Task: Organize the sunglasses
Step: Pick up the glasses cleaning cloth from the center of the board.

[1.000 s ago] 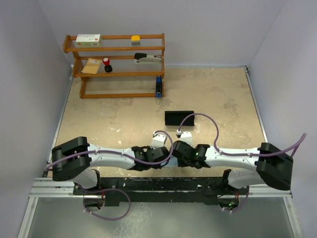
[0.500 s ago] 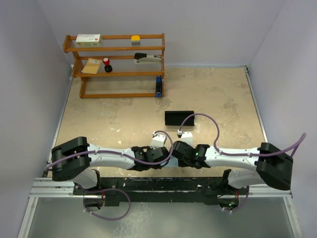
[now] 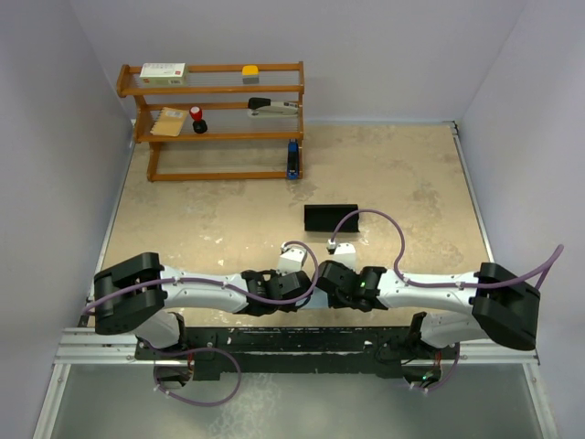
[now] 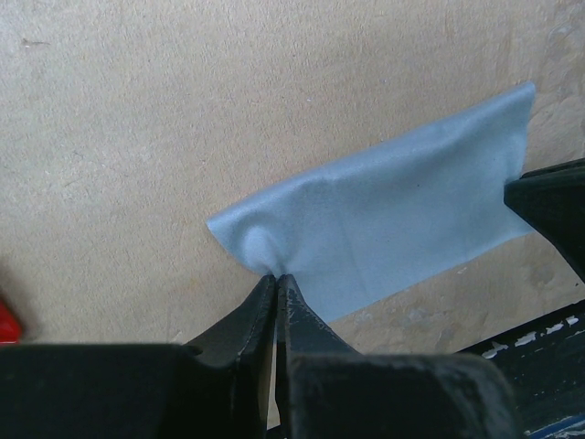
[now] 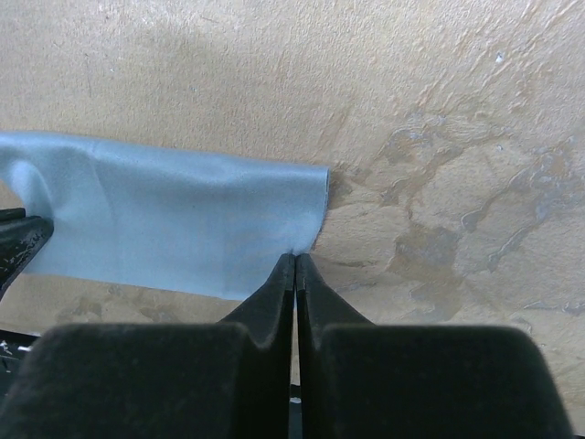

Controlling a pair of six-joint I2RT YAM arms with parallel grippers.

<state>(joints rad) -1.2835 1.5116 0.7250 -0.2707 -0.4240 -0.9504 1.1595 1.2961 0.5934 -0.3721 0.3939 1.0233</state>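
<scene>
The left gripper [image 4: 276,279] and right gripper [image 5: 294,261] each pinch tight an opposite end of a blue cloth [image 4: 393,219] stretched between them, while the sunglasses [image 4: 5,322] show only as a red sliver to the left of the left gripper in its own camera, nearer that arm.

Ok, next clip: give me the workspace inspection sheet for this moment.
Surface: mottled beige table.
Job's things: sunglasses, only a red sliver at the left wrist view's edge, likely them.
Clutter: light blue cloth; black case; wooden shelf holding small items.
Hands: left hand and right hand each shut on the cloth's edge, at opposite ends.
Cables: purple cables loop along both arms.
Surroundings: plain pale walls.
</scene>
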